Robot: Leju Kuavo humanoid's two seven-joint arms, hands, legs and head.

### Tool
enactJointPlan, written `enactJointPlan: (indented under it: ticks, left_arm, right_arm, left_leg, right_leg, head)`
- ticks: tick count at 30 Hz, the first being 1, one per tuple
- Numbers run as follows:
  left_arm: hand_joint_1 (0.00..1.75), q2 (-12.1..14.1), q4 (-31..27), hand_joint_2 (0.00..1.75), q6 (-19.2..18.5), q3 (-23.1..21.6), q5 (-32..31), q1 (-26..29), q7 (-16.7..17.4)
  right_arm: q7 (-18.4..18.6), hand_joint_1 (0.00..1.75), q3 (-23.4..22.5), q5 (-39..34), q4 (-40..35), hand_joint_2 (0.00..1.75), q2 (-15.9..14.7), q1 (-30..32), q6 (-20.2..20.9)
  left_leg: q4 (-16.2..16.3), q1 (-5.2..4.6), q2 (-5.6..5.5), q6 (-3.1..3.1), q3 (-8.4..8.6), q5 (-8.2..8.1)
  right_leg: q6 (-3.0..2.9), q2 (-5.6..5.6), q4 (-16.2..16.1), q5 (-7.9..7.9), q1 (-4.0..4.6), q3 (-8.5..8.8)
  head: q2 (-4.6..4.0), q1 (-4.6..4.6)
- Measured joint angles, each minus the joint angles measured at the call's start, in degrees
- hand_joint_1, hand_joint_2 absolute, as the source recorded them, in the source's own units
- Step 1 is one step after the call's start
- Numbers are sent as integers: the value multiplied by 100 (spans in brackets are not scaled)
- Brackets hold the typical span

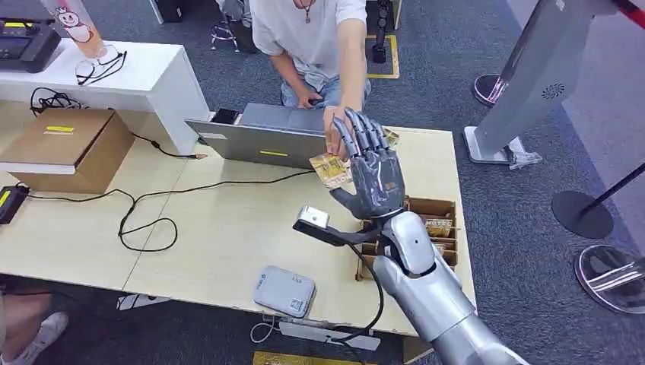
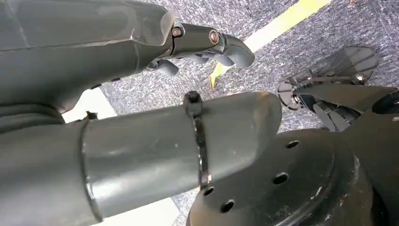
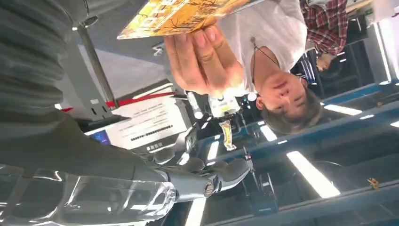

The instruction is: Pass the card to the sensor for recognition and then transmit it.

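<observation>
In the head view the right hand (image 1: 373,171) is raised above the tabletop (image 1: 228,228), palm side turned away, fingers stretched upward and a little apart. The card (image 1: 332,169), yellow and printed, sits against the thumb side of this hand, level with the palm. A person's hand (image 1: 335,125) reaches in from the far side of the tabletop and meets the card's upper edge just beside the robot's fingertips. Whether the robot's thumb presses on the card cannot be told here. Below the wrist, near the forearm, stands a cardboard box (image 1: 433,220) with compartments holding more cards. Nearer the front edge, down from the hand, lies the grey sensor (image 1: 284,291), well apart from the card. Beyond the hand a grey laptop (image 1: 266,137) stands open.

In the left wrist view the left hand (image 2: 211,47) hangs over grey carpet (image 2: 301,28) with a yellow line, its fingers extended with nothing between them.

In the right wrist view the card (image 3: 179,14) is pinched by the person's hand (image 3: 202,56), fingers lying on its face. The robot's right hand (image 3: 207,176) shows its fingers extended.
</observation>
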Motion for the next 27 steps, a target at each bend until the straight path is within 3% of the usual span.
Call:
enactJointPlan:
  ticks: [1,2,6,7,8,9,27]
  left_arm:
    - [0,0,0,0,0,9,-9,0,0]
    - [0,0,0,0,0,22,-13,0,0]
    - [0,0,0,0,0,59,-46,0,-2]
    - [0,0,0,0,-2,63,-48,0,-2]
    - [0,0,0,0,-2,70,-48,0,-2]
    - [0,0,0,0,-2,72,-48,0,-2]
    - [0,0,0,0,-9,83,-81,0,-11]
  right_arm:
    - [7,7,0,2,0,175,0,0,0]
    - [7,30,0,2,0,175,0,1,0]
    - [7,30,0,2,0,175,0,2,0]
    - [7,45,0,0,0,175,0,2,0]
    - [7,141,0,0,0,175,0,2,0]
    - [7,175,0,0,0,175,0,2,0]
    - [7,175,0,-15,-33,175,0,8,37]
  left_leg:
    - [0,0,0,0,0,0]
    - [0,0,0,0,0,0]
    - [0,0,0,0,0,0]
    - [0,0,0,0,0,0]
    - [0,0,0,0,0,0]
    - [0,0,0,0,0,0]
    - [0,0,0,0,0,0]
  right_leg:
    - [0,0,0,0,0,0]
    - [0,0,0,0,0,0]
    - [0,0,0,0,0,0]
    - [0,0,0,0,0,0]
    - [0,0,0,0,0,0]
    - [0,0,0,0,0,0]
    - [0,0,0,0,0,0]
  head:
    - [0,0]
    - [0,0]
    - [0,0]
    - [0,0]
    - [0,0]
    - [0,0]
    - [0,0]
